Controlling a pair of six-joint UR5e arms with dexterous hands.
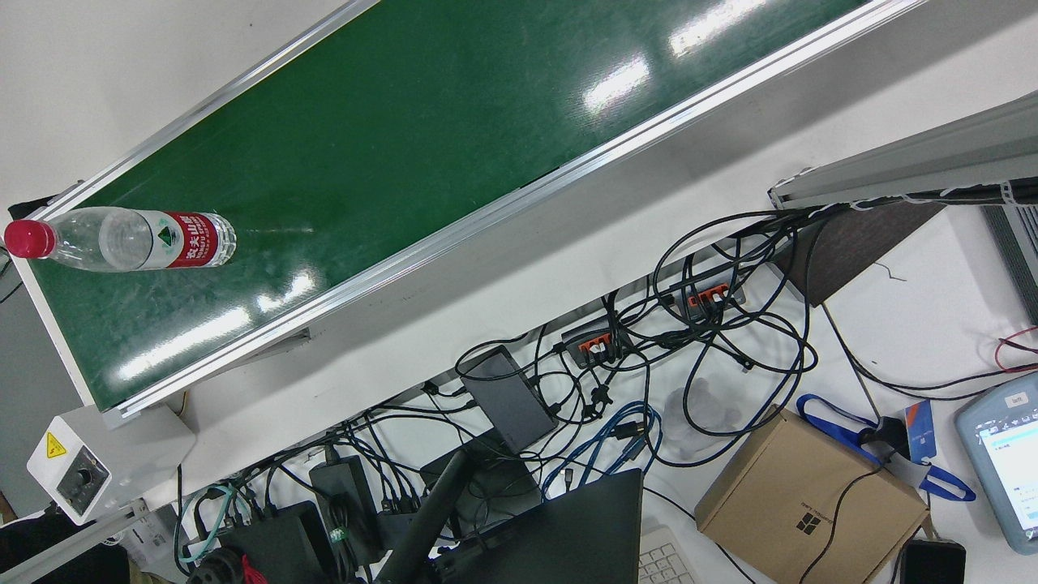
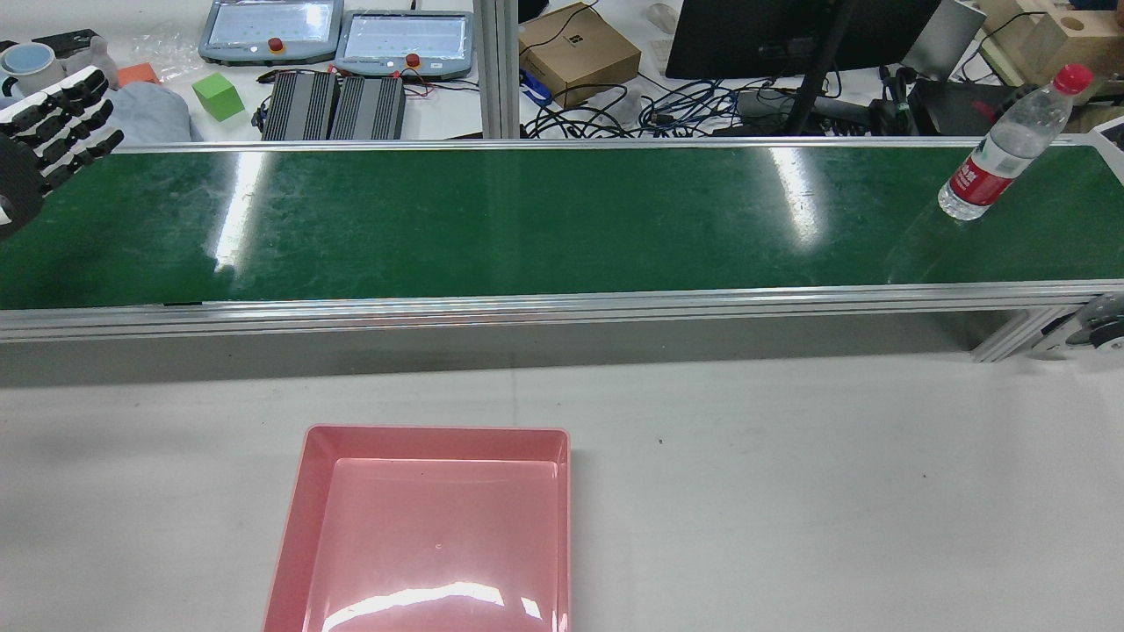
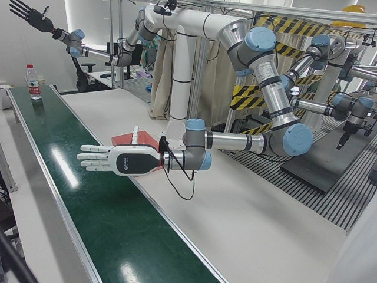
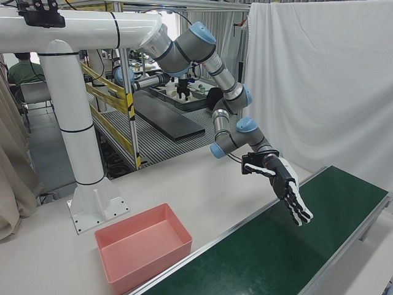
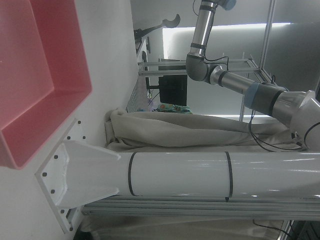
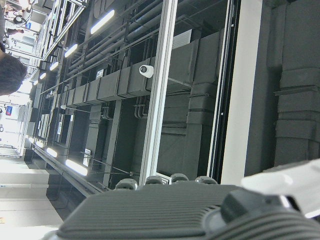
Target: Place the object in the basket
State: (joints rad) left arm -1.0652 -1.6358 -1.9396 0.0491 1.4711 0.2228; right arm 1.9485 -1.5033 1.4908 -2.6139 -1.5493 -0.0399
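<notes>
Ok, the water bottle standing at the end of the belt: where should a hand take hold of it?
Probably around the labelled middle of the water bottle. It stands upright on the green belt with nothing near it, so come in level from the table side and wrap the round body; the red cap is narrow and would tip it.

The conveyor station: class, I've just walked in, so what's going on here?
Nothing is being held yet. A water bottle stands upright at the far right end of the green belt. The left hand hovers open over the belt's opposite end, fingers spread. The right hand is raised high in the air, also open and away from the bottle. The pink basket sits empty on the white table, on the robot's side of the belt.
</notes>
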